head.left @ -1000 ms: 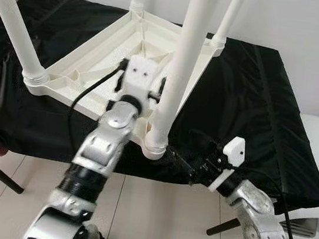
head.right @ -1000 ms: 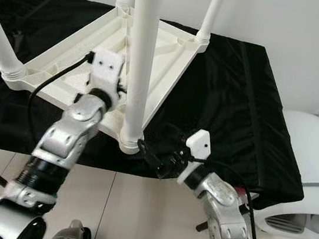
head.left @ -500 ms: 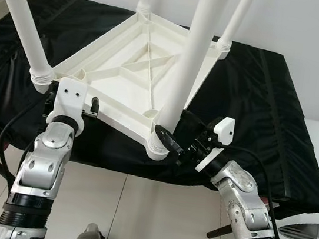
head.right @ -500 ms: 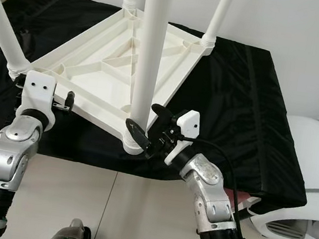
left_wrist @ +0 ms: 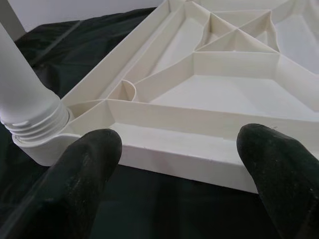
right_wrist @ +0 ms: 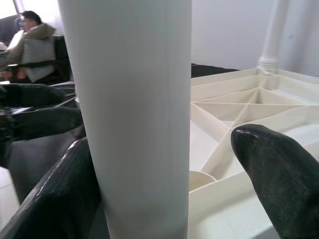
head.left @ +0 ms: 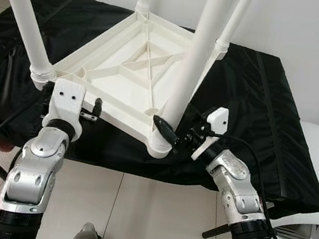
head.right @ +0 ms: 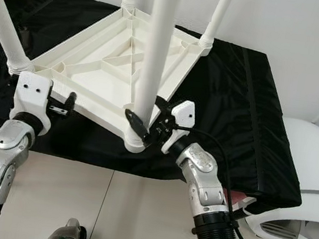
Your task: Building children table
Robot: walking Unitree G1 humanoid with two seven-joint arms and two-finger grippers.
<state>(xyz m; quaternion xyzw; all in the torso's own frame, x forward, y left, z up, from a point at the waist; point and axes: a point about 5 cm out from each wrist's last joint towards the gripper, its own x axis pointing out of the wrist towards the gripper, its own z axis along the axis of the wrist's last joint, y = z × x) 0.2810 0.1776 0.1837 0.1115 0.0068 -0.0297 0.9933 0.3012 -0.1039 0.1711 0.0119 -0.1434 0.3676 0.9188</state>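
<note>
The upturned table [head.left: 124, 73] lies at frame centre on black cloth [head.left: 250, 108]. The right gripper [head.right: 145, 117] straddles the near leg [head.right: 155, 53], jaws apart, seemingly unclamped. The left gripper [head.left: 92, 109], open, waits at the rim. The leg should be gripped low and squarely.

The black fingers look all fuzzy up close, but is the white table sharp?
In the left wrist view the fingers are soft and out of focus, while the upturned white table top stays sharp; in the right wrist view the table leg looks smooth, evenly lit and without glare.
</note>
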